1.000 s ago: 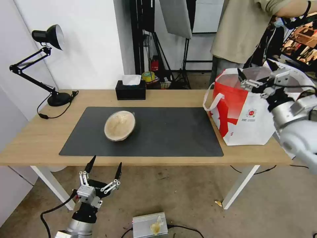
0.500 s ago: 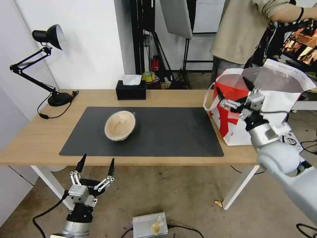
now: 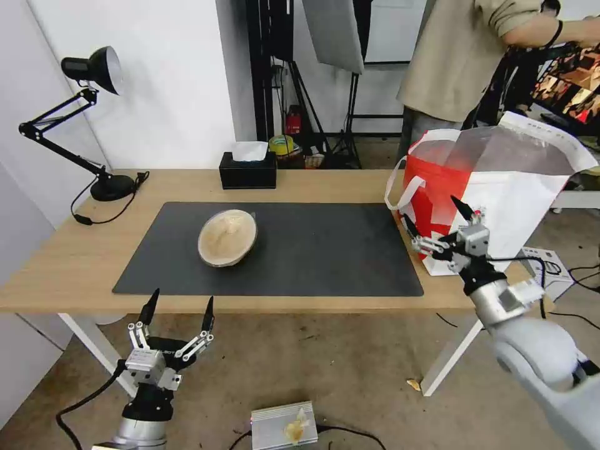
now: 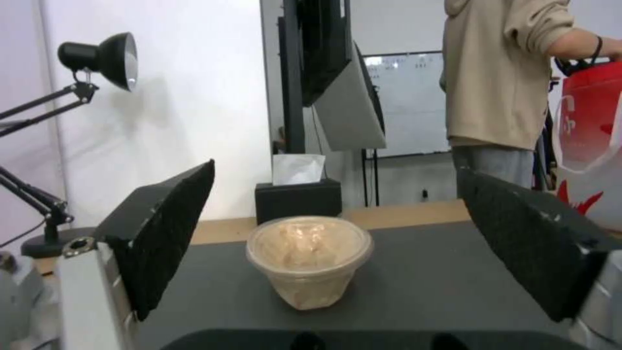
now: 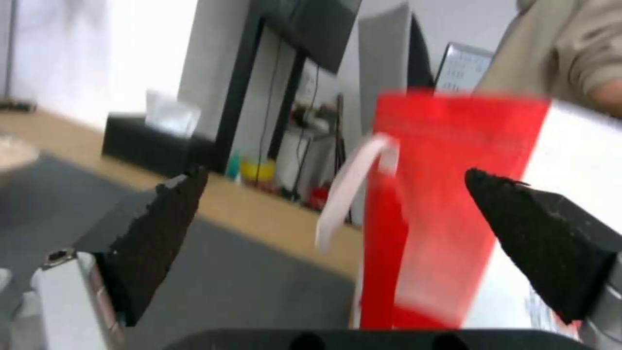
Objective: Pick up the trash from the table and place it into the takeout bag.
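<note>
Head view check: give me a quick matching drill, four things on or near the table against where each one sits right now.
Things:
1. tan paper bowl
2. takeout bag
3. left gripper
4. right gripper

Places:
A. open, below the table's near edge, over the floor
B. standing on the table's right end
C. on the dark mat, left of middle
D. open, in front of the bag's red side

Pairs: 1-C, 2-B, 3-A, 4-D
</note>
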`<state>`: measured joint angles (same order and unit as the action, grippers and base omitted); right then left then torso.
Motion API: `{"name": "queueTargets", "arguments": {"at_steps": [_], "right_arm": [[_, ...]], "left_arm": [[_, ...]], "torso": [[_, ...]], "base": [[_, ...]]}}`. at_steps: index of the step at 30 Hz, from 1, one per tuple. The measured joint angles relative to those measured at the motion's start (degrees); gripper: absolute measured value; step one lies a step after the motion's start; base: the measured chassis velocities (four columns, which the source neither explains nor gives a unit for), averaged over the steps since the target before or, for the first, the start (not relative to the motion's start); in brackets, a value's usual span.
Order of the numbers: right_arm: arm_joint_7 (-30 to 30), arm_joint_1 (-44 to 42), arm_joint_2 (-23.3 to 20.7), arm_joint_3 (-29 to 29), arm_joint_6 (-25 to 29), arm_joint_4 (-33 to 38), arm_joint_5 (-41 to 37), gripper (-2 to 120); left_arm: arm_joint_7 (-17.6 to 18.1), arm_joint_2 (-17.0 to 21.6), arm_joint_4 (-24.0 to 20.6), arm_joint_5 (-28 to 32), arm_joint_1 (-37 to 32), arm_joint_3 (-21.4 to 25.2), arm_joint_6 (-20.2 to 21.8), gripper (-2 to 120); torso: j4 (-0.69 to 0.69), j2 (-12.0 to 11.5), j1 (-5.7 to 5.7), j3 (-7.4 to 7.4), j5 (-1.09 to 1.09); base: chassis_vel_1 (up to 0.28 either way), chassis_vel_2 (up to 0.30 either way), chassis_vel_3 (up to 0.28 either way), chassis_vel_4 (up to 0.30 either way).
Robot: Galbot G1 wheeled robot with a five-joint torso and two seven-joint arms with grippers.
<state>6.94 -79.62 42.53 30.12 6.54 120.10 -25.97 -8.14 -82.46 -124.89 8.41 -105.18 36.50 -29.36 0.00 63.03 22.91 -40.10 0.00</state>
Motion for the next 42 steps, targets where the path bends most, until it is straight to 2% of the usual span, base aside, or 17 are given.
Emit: {"name": "queueTargets", "arguments": {"at_steps": [2, 8, 15, 20, 21, 25, 30, 42], "right_arm": [[-2.5, -5.4, 2.4, 3.5, -2.9, 1.9, 1.3, 100], [-4.4, -11.6, 6.7, 5.7, -8.3, 4.8, 2.8, 100], [-5.2, -16.0, 12.2, 7.0, -9.1, 6.6, 4.9, 100], [-5.9, -18.6, 15.8, 7.6, -7.2, 7.2, 5.9, 100], [-6.5, -20.2, 18.1, 7.9, -5.3, 7.1, 8.2, 100], [-7.3, -22.2, 21.4, 7.9, -3.1, 7.1, 10.9, 100], [-7.9, -23.5, 24.4, 7.6, -1.0, 7.1, 12.9, 100], [-10.6, -24.3, 26.4, 5.7, 3.7, 6.9, 14.1, 100]], "left_arm": [[0.0, 0.1, 0.7, -0.1, 0.3, -0.2, 0.0, 100], [-0.1, 0.2, 1.3, -0.3, 0.6, -0.6, 0.1, 100], [-0.1, 0.7, 1.5, -0.4, 0.5, -0.7, 0.1, 100], [-0.1, 0.5, 0.6, -0.3, 0.4, -0.8, 0.4, 100], [-0.1, 0.2, 0.3, -0.1, 0.2, -1.1, 0.9, 100], [-0.1, 0.1, 0.4, -0.2, 0.2, -1.6, 1.0, 100], [-0.4, 0.2, 0.5, -0.4, 0.0, -2.2, 1.0, 100], [-0.6, 0.3, 1.3, -1.0, 0.2, -3.6, 1.0, 100]], "torso": [[-0.01, 0.0, 0.0, 0.0, -0.01], [-0.01, 0.0, 0.0, 0.0, 0.0], [0.01, 0.0, 0.0, 0.0, -0.01], [0.0, 0.0, 0.0, 0.0, 0.0], [0.0, 0.0, 0.0, 0.0, 0.0], [0.0, 0.0, 0.0, 0.0, -0.01], [0.0, 0.0, 0.0, 0.0, -0.01], [0.0, 0.0, 0.0, -0.01, 0.0]], "base": [[0.0, 0.0, 0.0, 0.0], [0.0, 0.0, 0.0, 0.0], [0.0, 0.0, 0.0, 0.0], [0.0, 0.0, 0.0, 0.0], [0.0, 0.0, 0.0, 0.0], [0.0, 0.0, 0.0, 0.0], [0.0, 0.0, 0.0, 0.0], [0.0, 0.0, 0.0, 0.0]]}}
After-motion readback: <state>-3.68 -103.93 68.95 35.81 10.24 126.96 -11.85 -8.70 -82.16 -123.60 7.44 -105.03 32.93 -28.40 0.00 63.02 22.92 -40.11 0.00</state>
